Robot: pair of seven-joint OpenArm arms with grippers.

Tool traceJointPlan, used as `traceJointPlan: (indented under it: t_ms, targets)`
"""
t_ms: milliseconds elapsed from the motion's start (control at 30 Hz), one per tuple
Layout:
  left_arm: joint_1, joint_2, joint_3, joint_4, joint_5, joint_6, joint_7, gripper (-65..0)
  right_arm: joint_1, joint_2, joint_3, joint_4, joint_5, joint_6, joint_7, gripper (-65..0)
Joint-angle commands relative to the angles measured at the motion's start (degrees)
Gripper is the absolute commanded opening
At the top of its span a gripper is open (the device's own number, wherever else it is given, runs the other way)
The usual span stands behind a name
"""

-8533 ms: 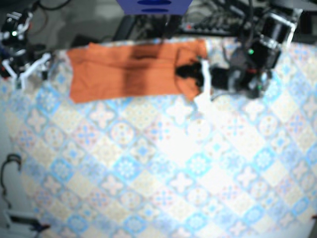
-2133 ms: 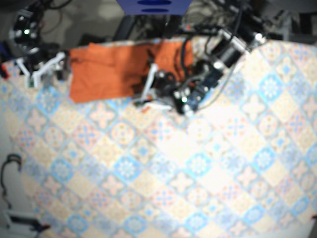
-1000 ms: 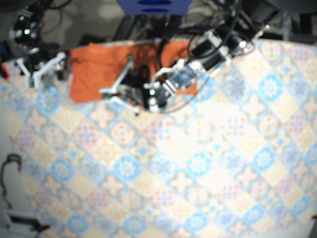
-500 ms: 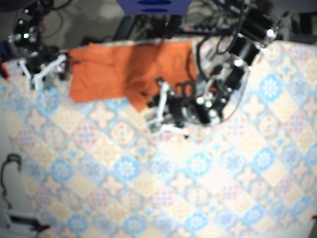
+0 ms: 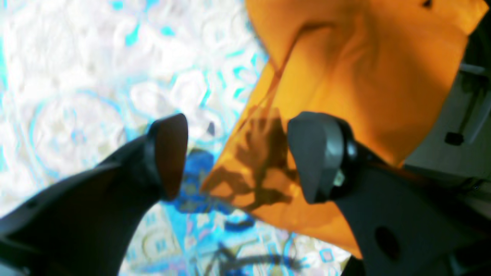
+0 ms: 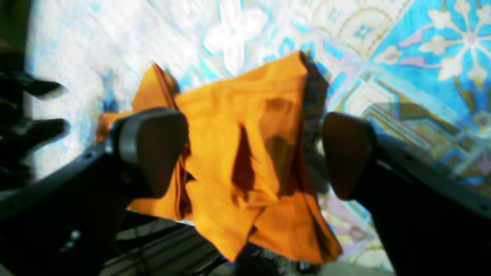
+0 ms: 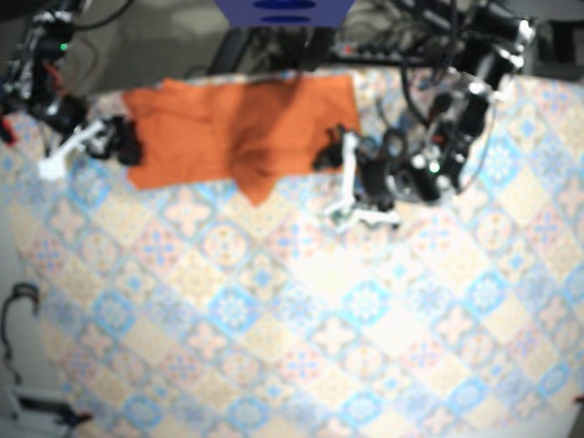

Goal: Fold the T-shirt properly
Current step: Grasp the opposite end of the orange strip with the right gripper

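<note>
The patterned worktop (image 7: 274,319) is carrying the orange T-shirt (image 7: 210,128), which is lying part-folded and stretching between the two grippers. To fold it well, each gripper should be pinching one clean edge and lifting evenly, not bunching the cloth. The left gripper (image 5: 238,153) is well above the worktop with its jaws wide apart, a shirt corner sitting just ahead between them. The right gripper (image 6: 253,149) is also gaping, straddling rumpled cloth and clamping nothing.
</note>
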Motion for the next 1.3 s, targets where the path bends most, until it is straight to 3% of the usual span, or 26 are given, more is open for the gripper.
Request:
traceJointPlan:
  t_ms: [0,400,667,867,1267]
  targets:
    - [-0.07,-0.15,-0.81,1.85,-0.99,-0.06,-1.03,-20.7,0.47,1.32,0.51,-1.29,1.92,0.36,0.07,-6.4]
    - [4.68,-0.15,-2.3,5.9,-0.73,-0.06,-0.95,-20.6,1.26,1.41,0.42,-11.4,3.06,0.36,-0.55,-6.4]
    - [5.21,-1.29,-2.39,6.51,-0.99,-0.06,-0.95,-20.6,1.26,1.06,0.42,-10.87,-5.99,0.36,-0.46,-6.4]
    - [5.29,-2.52,-2.39,6.51,-0.99,-0.06,-0.95,-20.6,1.17,-0.97,0.07,-10.78,-7.75,0.36,-0.55,-6.4]
    - [5.29,-2.61,-2.39,6.51,-0.99,-0.06,-1.03,-20.6,1.17,-0.97,-13.03,-9.29,-7.75,0.27,2.44,-6.4]
